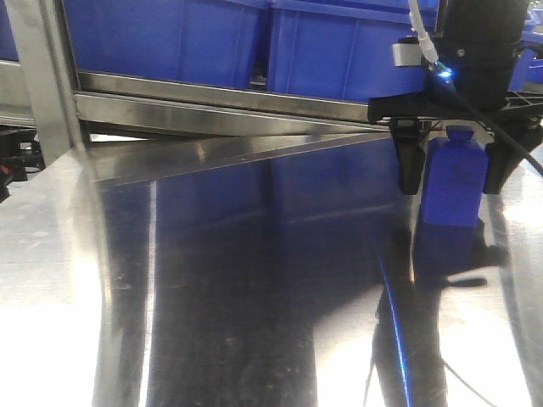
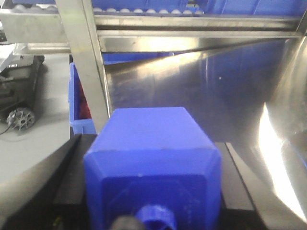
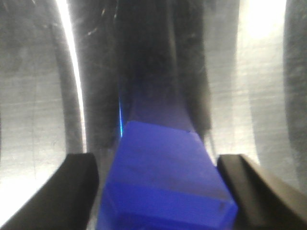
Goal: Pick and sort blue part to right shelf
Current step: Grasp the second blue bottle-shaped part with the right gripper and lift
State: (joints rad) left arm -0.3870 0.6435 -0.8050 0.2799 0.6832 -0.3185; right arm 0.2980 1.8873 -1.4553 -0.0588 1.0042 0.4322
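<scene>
Steel table (image 1: 254,297) | right gripper (image 1: 452,188) spread, straddling upright blue part (image 1: 456,170), ready to grasp | left gripper (image 2: 151,148) clamps second blue part (image 2: 153,163) | shelf (image 1: 229,93) behind

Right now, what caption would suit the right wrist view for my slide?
Right gripper straddles blue part on steel table.

Industrial workshop: steel worktable (image 1: 254,297), steel-framed shelf (image 1: 212,102), blue plastic tubs (image 1: 161,38).
</scene>
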